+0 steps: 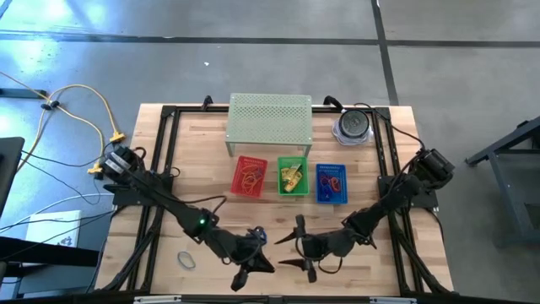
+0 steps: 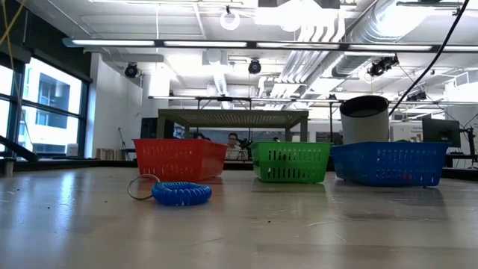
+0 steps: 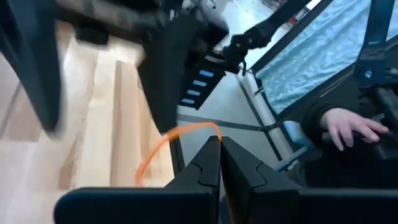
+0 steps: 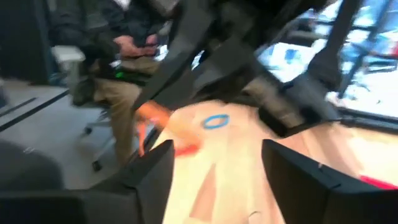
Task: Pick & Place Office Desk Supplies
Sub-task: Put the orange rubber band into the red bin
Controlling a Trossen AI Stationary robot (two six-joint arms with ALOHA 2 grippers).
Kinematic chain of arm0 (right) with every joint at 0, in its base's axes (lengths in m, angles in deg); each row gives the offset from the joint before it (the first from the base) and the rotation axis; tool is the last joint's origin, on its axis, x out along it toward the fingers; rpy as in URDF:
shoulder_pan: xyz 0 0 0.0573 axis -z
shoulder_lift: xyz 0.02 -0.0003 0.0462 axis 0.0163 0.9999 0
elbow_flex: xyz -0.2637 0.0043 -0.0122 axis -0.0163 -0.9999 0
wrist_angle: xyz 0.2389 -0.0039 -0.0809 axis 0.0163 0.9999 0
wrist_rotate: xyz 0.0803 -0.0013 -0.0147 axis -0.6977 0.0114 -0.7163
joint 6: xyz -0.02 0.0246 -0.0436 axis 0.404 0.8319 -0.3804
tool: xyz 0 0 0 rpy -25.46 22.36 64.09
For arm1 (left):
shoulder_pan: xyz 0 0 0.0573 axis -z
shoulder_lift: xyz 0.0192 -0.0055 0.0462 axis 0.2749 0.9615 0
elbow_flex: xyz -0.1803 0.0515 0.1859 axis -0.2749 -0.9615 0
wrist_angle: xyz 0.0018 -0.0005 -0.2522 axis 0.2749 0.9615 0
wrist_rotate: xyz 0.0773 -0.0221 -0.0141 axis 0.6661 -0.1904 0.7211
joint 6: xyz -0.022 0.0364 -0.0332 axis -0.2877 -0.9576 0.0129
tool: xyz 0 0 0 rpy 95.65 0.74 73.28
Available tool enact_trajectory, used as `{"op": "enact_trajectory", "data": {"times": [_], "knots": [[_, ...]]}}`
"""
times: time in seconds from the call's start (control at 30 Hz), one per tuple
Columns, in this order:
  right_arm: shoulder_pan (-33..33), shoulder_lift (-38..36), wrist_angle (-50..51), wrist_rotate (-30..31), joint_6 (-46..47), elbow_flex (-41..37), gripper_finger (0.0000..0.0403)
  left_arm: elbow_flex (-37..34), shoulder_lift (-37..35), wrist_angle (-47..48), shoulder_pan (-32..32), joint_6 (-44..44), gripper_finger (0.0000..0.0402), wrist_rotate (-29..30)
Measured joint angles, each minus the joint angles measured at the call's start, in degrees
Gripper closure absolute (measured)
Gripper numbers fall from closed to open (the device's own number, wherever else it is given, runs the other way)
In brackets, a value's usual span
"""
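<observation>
On the near edge of the worktop (image 1: 169, 143) both arms meet low in the middle: the left hand (image 1: 251, 268) has its fingers (image 3: 208, 168) pressed together, and a thin orange rubber band (image 3: 177, 138) arcs out right at their tips, though whether it is pinched between them cannot be told. Just beside it the right hand (image 1: 301, 252) faces the left one with its two fingers (image 4: 155, 165) standing apart and nothing between them. Nearer the left front corner a blue coiled loop (image 2: 181, 193) lies flat on the wood, with a thin wire-like ring (image 2: 140, 187) touching its side. Farther back three small baskets stand in a row: the red basket (image 1: 248, 176) holds orange bands, the green basket (image 1: 293, 177) holds yellow pieces, and the blue basket (image 1: 331, 183) holds red and orange bands. Behind them stands a pale perforated shelf (image 1: 270, 118), and to its right a round grey container (image 1: 353, 126). Beyond the worktop a person's hand (image 3: 348, 126) rests on dark equipment
</observation>
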Motion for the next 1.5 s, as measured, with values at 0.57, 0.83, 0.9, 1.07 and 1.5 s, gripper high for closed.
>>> {"op": "enact_trajectory", "data": {"times": [0.57, 0.83, 0.9, 1.07, 1.5], "knots": [[1.51, 0.09, 0.49, -0.86, -3.64, -0.04, 0.0131, 0.86, -0.02, 0.65, -5.02, -3.61, 0.0401, -6.30], [2.35, 0.09, 1.76, -1.93, -3.69, -0.04, 0.0147, 0.86, -0.02, 0.70, -5.12, -5.58, 0.0401, -6.90], [2.33, 0.09, 2.68, -3.79, -3.69, -0.04, 0.0168, 0.86, -0.02, 0.71, -5.39, -5.78, 0.0401, -7.62], [2.31, 0.09, 2.66, -4.51, -4.17, -0.04, 0.0247, 0.85, -0.02, 1.97, -5.46, -5.89, 0.0401, -8.11], [2.55, 0.09, 2.92, -11.16, -6.30, -0.04, 0.0399, 0.84, -0.02, 2.98, -5.43, -5.93, 0.0401, -7.98]]}}
